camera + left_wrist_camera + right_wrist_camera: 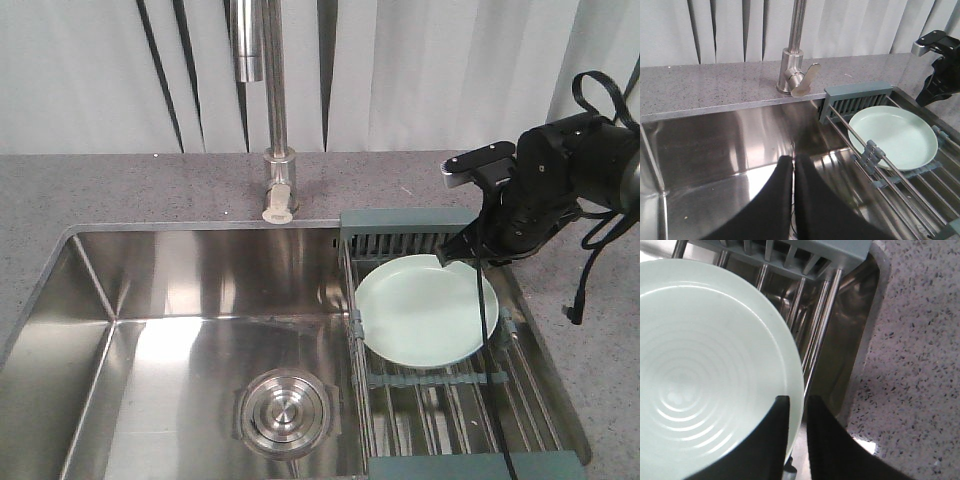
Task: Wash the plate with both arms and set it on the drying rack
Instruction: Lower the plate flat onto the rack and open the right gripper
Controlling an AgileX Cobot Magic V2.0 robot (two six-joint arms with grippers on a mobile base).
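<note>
The pale mint-green plate point(420, 310) point(892, 135) point(705, 365) lies on the wire bars of the drying rack point(440, 395) point(857, 97) point(805, 260) across the right side of the sink. At the plate's far right rim sits my right gripper point(455, 255) point(798, 399). One finger is over the plate's inside and the other outside it, and the rim fills the narrow gap between them. High over the sink basin, left of the rack, my left gripper point(794, 159) is shut with nothing in it. The left arm is out of the front view.
A steel faucet point(275, 120) point(797, 70) stands on the speckled grey counter point(120, 190) point(920, 365) behind the sink. The steel basin point(150, 300) has a round drain point(285, 412) at its bottom. The right arm point(940, 75) hangs over the rack's far right corner.
</note>
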